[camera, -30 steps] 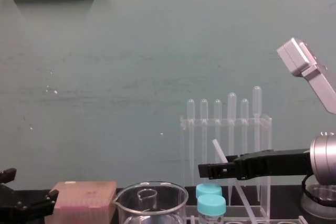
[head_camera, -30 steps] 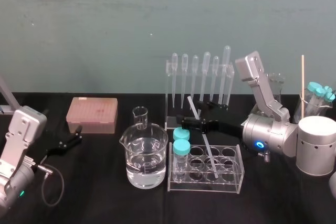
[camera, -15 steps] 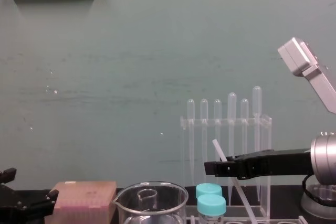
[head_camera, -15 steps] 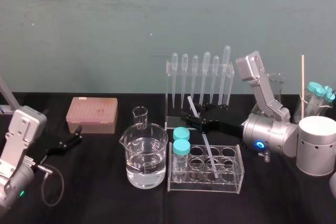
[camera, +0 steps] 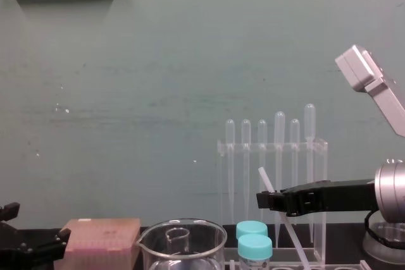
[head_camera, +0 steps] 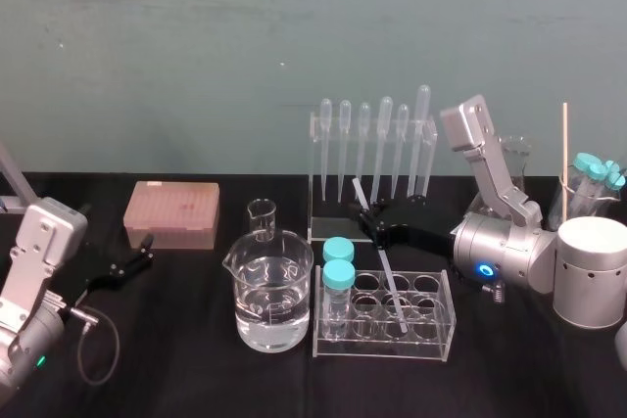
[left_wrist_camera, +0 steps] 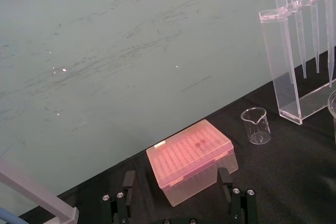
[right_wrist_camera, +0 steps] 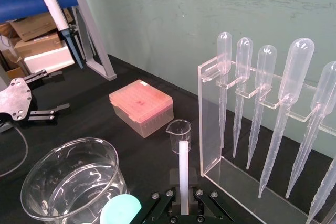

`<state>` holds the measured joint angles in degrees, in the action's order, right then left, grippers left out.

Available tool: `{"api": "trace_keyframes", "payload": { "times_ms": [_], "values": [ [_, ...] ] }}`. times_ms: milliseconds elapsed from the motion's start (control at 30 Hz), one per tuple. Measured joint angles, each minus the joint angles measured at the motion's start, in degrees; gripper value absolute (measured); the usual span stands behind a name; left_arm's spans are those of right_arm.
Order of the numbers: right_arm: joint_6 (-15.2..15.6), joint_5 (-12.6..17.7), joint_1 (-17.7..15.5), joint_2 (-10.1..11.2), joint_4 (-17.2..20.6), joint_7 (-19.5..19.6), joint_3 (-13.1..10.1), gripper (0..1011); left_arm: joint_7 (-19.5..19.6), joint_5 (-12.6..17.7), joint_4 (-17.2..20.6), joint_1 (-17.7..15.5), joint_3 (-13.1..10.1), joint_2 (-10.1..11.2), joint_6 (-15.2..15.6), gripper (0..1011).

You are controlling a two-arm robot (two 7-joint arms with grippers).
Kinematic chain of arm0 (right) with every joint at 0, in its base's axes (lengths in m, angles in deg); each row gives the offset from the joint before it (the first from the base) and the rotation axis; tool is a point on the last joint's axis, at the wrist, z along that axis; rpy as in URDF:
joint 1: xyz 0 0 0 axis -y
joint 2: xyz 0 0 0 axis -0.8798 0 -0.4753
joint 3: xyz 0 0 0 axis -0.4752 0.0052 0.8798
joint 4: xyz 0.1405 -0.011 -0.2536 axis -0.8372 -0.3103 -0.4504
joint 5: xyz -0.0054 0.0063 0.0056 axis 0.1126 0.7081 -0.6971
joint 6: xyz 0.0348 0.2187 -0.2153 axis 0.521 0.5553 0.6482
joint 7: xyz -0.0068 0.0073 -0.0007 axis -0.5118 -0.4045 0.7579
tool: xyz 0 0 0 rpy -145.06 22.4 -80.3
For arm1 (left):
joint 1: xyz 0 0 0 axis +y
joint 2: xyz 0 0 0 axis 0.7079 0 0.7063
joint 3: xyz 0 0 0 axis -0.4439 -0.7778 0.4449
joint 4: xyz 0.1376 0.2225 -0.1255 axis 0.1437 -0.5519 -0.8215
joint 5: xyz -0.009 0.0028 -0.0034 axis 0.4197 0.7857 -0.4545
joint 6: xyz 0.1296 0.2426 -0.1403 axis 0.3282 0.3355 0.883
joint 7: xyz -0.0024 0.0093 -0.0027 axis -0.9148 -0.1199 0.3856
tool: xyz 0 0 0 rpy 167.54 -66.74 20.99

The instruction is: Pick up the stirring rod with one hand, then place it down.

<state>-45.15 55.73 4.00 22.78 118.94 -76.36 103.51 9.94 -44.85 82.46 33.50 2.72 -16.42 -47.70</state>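
**Right gripper pinches the stirring rod where it stands in the tube rack**

The black table (head_camera: 196, 369) fills the lower half of the head view. The silver right arm (head_camera: 500, 242) enters from the right-centre of that frame. Its black right gripper (head_camera: 370, 230) stretches level toward the middle.

The left arm (head_camera: 34, 281) is parked at the lower left. The left gripper (head_camera: 147, 250) sits low near the table. In the left wrist view its fingers are spread wide, with the pink tip box (head_camera: 171, 212) beyond them.

A clear pipette stand (head_camera: 372, 168) holds six bulb-topped pipettes at the centre of the frame, behind the right gripper. In front of it, at lower centre, is the clear test tube rack (head_camera: 431, 325). Just left of the rack stands a large beaker (head_camera: 269, 291) part-filled with clear liquid. A white cylinder (head_camera: 590, 271) stands at the right edge.

Two teal-capped tubes (head_camera: 338, 263) occupy the rack's left end. A small empty beaker (head_camera: 262, 219) stands behind the large one.

The stirring rod (head_camera: 390, 286) leans from upper left to lower right at the centre of the frame. Its lower end sits in one of the rack's wells and its upper end is in front of the pipette stand. The right gripper holds it on its upper part. In the right wrist view the rod rises from the bottom centre, with the fingers pressed against it on both sides.
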Motion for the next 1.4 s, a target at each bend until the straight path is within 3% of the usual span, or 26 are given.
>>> {"api": "trace_keyframes", "payload": {
  "times_ms": [233,400,533,667,1000,1100,1400],
  "values": [
    [-0.9,-0.1,-0.5,0.0,0.4,0.1,-0.3,69,0.0,0.0,0.0,0.0,0.0,0.0,0.0,1000],
    [-7.4,-0.7,-3.4,0.0,2.4,0.9,-2.2,69,0.0,0.0,0.0,0.0,0.0,0.0,0.0,1000],
    [-14.5,-1.9,-7.0,0.3,4.7,1.6,-4.0,69,0.0,0.0,0.0,0.0,0.0,0.0,0.0,1000],
    [-19.2,-2.1,-9.9,0.4,6.2,1.7,-5.6,69,0.0,0.0,0.0,0.0,0.0,0.0,0.0,1000],
    [-25.3,-1.7,-13.1,0.1,10.0,0.8,-9.0,69,0.0,0.0,0.0,0.0,0.0,0.0,0.0,1000],
    [-25.4,-1.5,-13.1,0.3,11.6,0.2,-9.7,69,0.0,0.0,0.0,0.0,0.0,0.0,0.0,1000],
    [-18.0,4.9,-10.6,1.8,19.8,-0.8,-13.9,69,0.0,0.0,0.0,0.0,0.0,0.0,0.0,1000]
  ]
}}
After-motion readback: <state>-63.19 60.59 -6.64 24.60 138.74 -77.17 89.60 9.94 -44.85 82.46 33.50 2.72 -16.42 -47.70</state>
